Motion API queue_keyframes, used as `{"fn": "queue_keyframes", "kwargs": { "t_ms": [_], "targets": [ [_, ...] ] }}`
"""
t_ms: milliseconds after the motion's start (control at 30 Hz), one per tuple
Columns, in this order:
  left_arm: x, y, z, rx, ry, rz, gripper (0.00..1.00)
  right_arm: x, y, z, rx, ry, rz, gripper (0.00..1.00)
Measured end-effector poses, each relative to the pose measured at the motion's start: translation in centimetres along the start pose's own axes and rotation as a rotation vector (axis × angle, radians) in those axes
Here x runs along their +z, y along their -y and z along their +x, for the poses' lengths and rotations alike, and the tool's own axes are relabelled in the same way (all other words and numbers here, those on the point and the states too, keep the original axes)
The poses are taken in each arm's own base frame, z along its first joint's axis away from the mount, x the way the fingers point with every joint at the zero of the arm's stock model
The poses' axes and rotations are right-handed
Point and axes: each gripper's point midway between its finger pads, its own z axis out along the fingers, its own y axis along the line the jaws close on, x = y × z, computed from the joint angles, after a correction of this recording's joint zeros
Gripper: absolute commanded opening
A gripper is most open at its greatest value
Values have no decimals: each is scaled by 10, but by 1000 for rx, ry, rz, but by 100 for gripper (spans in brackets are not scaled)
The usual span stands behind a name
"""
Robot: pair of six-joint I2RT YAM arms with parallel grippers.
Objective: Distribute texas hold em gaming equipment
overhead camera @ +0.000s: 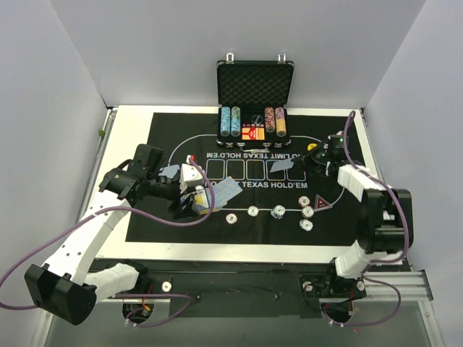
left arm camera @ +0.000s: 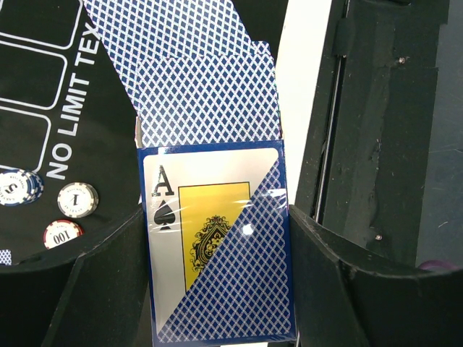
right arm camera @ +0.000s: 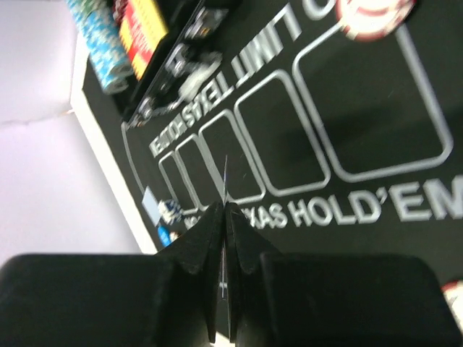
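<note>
My left gripper is shut on a blue card pack with an ace of spades printed on it. Blue-backed cards fan out of its top. My right gripper is shut on a single card, seen edge-on in the right wrist view, above the mat's outlined boxes. Another blue-backed card lies at the mat's left. Several striped chips sit in a row on the mat's near side. A yellow button disc lies by my right gripper.
The black mat printed "NO LIMIT TEXAS HOLD'EM" covers the table. An open black case with stacked chips stands at its far edge. A red triangle marker lies near the right chips. White walls close in both sides.
</note>
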Motion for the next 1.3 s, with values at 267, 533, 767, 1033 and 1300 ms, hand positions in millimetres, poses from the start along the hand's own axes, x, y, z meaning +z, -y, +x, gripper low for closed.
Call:
{"fn": "queue_keyframes", "kwargs": {
  "t_ms": [267,533,767,1033,1300],
  "targets": [
    [0,0,0,8,0,0,3,37,23,-61,2,93,103,0],
    [-1,0,0,17,0,1,3,48,33,-88,-65,139,179,0],
    [-1,0,0,18,0,1,3,50,59,-73,-83,91,279,14],
    [-1,0,-1,20,2,-1,3,47,74,-51,-104,45,364,44],
    [-4,2,-2,30,9,-7,3,-17,37,-32,-192,128,358,49]
  ]
}}
